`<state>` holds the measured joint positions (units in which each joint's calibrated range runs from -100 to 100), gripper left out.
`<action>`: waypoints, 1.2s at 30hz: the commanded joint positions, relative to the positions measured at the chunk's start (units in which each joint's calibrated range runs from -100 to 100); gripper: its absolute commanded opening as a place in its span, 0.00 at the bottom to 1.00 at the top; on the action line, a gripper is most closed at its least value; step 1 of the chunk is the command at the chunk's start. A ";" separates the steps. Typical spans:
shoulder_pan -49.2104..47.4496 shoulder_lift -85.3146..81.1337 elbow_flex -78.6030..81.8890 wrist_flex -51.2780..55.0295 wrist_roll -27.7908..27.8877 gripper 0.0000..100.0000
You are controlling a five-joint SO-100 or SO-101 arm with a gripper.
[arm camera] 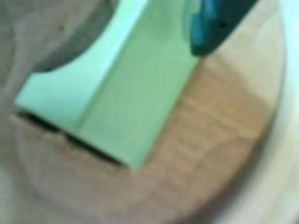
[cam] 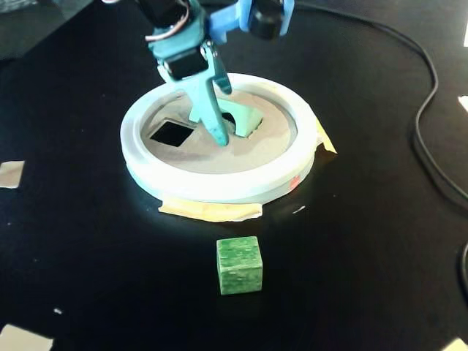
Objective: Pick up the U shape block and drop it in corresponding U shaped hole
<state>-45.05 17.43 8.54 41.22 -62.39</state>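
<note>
The pale mint U shape block (arm camera: 126, 98) fills the middle of the wrist view, its curved notch facing upper left. Its lower end sits tilted at the dark slit of the U shaped hole (arm camera: 44, 122) in the tan disc (arm camera: 210, 140). My gripper (arm camera: 159, 28) is shut on the block, with one teal finger (arm camera: 210, 28) pressed against its right side and the other finger hidden. In the fixed view the gripper (cam: 230, 131) reaches down onto the disc, the block (cam: 247, 118) leans just right of the long teal finger (cam: 212, 117), and the U shaped hole is almost wholly covered.
A square cutout (cam: 172, 132) lies open on the disc's left half. The white rim (cam: 219, 186) rings the disc, with tape under its edges. A darker green cube (cam: 239, 265) stands on the black table in front. A cable (cam: 431, 146) runs along the right.
</note>
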 commanded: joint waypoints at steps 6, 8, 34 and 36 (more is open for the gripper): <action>-4.13 -7.27 -15.01 -0.93 0.05 1.00; -4.76 -7.18 -15.37 -0.93 -2.05 1.00; -13.75 3.21 -18.19 -3.74 -9.18 1.00; -13.50 6.35 -19.74 -5.85 -9.18 1.00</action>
<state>-58.14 21.36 -0.93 39.67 -70.94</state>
